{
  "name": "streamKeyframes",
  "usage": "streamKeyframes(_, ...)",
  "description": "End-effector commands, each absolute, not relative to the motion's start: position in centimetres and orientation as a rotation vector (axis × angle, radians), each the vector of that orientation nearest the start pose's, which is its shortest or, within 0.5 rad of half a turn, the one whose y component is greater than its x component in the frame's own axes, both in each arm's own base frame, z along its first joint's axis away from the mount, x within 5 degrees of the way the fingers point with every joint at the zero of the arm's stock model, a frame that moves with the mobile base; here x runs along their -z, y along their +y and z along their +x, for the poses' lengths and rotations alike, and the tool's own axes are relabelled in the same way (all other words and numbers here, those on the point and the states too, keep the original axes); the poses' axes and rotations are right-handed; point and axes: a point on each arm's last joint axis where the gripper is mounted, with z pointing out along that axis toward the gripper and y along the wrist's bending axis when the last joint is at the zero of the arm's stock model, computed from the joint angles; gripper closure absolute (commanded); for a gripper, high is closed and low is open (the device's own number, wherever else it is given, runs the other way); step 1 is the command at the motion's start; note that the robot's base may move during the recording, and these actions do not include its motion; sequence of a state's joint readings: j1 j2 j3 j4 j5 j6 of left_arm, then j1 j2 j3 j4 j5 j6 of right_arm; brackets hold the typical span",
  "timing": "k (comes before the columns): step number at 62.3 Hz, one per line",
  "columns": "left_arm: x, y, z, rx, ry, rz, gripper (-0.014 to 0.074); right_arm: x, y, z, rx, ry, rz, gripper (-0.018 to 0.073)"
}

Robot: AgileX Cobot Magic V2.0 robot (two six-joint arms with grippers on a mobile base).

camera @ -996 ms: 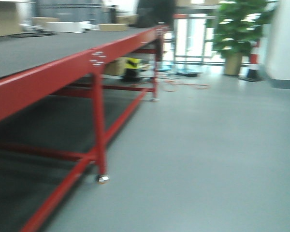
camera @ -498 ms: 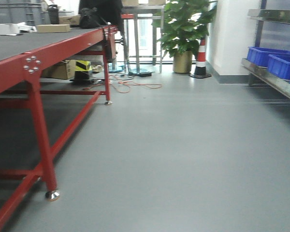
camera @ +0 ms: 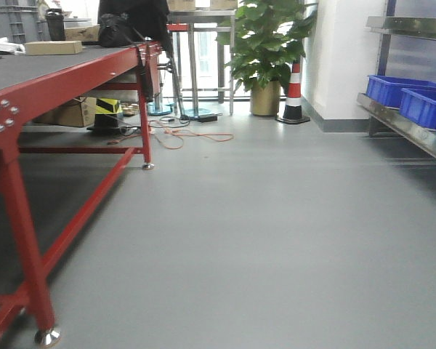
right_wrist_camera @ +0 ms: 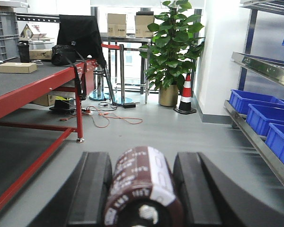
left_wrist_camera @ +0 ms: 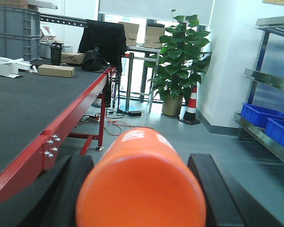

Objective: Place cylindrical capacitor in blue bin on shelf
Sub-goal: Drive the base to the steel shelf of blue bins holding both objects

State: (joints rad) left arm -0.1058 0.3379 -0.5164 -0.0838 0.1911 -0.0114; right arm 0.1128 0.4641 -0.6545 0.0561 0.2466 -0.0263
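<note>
My right end effector (right_wrist_camera: 143, 201), held level, clamps the cylindrical capacitor (right_wrist_camera: 141, 182). My left end effector (left_wrist_camera: 141, 194) clamps an orange cylinder (left_wrist_camera: 142, 175). The shelf (right_wrist_camera: 261, 65) is at 2 o'clock.

Wide bare floor (camera: 276, 218) open straight ahead down the middle, red-framed tabletop (camera: 36, 64) and its legs closing off the left, steel shelf (camera: 403, 125) with blue bins (camera: 392, 89) lining the right, potted plant (camera: 265, 43), striped cone (camera: 293, 91) and loose cables (camera: 196, 137) at the far end

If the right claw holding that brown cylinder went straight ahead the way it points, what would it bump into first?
Nothing nearby: the right gripper, shut on the cylindrical capacitor, faces open floor. Far off, probably the potted plant; depth is unclear.
</note>
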Motion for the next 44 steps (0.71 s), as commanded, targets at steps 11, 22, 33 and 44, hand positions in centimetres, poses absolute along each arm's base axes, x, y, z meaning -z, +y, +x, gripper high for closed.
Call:
streamKeyframes(11,-34.95,-0.87,7.17,0.168,1.47,0.019,0.0707,-37.86,1.12,9.02,-0.113,1.51,-0.08,0.0722)
streamKeyframes(22,-34.95,-0.87,7.17,0.168,1.47,0.019,0.0707,-37.86,1.12,9.02,-0.113,1.51,-0.08,0.0722)
streamKeyframes(33,-34.95,-0.87,7.17,0.168,1.47,0.019,0.0707,-37.86,1.12,9.02,-0.113,1.51,-0.08,0.0722)
streamKeyframes(44,-34.95,-0.87,7.17,0.168,1.47,0.019,0.0707,-37.86,1.12,9.02,-0.113,1.51,-0.08,0.0722)
